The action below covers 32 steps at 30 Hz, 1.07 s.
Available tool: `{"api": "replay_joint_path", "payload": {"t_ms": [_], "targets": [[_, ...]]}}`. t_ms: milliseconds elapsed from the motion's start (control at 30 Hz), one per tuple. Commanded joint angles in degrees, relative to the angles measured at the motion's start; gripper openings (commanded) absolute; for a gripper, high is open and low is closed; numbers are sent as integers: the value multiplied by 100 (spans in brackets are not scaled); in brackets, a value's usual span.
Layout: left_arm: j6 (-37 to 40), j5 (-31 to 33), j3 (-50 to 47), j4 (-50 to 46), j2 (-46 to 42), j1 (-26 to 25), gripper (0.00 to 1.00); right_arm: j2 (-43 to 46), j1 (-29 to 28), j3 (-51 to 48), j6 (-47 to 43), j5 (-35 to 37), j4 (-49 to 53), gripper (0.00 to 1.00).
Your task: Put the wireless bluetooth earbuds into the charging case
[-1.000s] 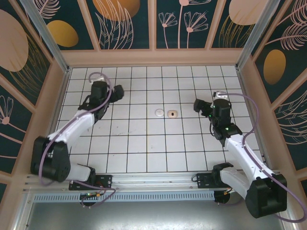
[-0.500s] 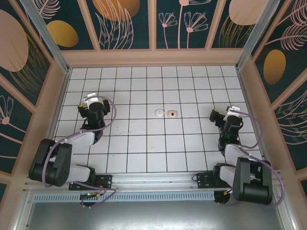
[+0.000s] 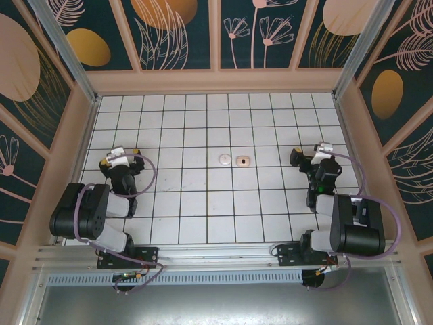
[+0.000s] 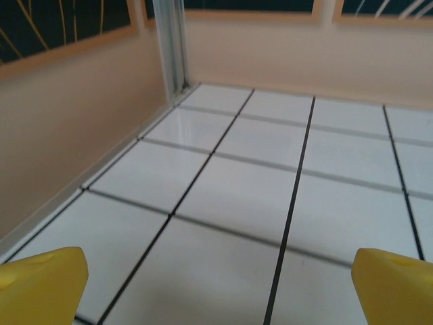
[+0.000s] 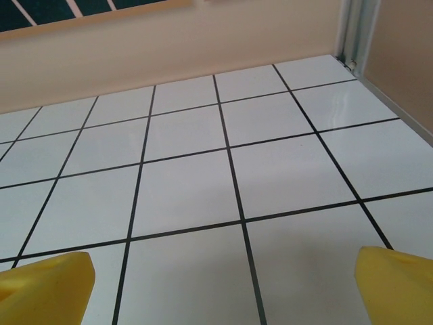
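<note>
White tiled table (image 3: 203, 203) with black grid lines, boxed in by peach walls (image 3: 216, 81). Above them run dark teal panels (image 3: 176, 34) printed with pale leaves and flowers.

Case (image 3: 243, 160): small, rounded, pale pink-beige, with a dark spot in its middle. It lies flat near the centre of the table, a little toward the far wall, within one tile. Any lettering on it is too small to read. Whether the earbuds sit in it cannot be told at this size.

Disc (image 3: 224, 160): flat, white, round. It lies just beside the case on its left, not touching, on the neighbouring tile.

Left gripper (image 4: 218, 288): jaws spread wide. Its yellow fingertips (image 4: 40, 284) show at the two lower corners of the wrist view, with bare tile between them and nothing gripped. It faces the left wall and a metal corner post (image 4: 172, 47). From above, the left arm (image 3: 81, 210) is folded at the left edge of the table, well apart from the case.

Right gripper (image 5: 220, 288): jaws likewise spread wide, yellow tips at both lower corners, bare tile between, nothing gripped. It faces the far wall near the right corner. From above, the right arm (image 3: 348, 223) is folded at the right edge, well apart from the case.
</note>
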State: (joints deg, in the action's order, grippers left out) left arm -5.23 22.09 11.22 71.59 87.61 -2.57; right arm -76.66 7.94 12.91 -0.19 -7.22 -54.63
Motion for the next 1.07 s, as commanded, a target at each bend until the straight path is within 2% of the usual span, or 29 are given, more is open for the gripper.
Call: {"api": "replay_joint_path", "payload": {"t_ms": [0, 133, 233, 333, 400, 467, 667, 1033], "targets": [[-162, -294, 99, 369, -59, 55, 99, 47, 4, 67, -219, -217, -294, 99], [-145, -301, 90, 399, -56, 54, 99, 137, -125, -47, -278, -120, -408, 99], [-147, -301, 88, 383, -60, 55, 99, 161, -262, -270, -89, -392, -987, 99], [-144, -301, 90, 390, -54, 57, 99, -179, -425, 60, -65, -121, -766, 99], [-144, -306, 89, 384, -59, 54, 99, -705, -447, -3, -68, -281, -1401, 99], [-144, -301, 92, 384, -60, 48, 99, -1213, -588, -143, -153, -29, -2147, 99], [-145, -305, 91, 386, -57, 55, 99, -1147, -418, 24, 7, -251, -1692, 99], [-131, -337, 101, 382, -56, 54, 99, -1157, -405, 32, 40, -177, -1703, 99]]}}
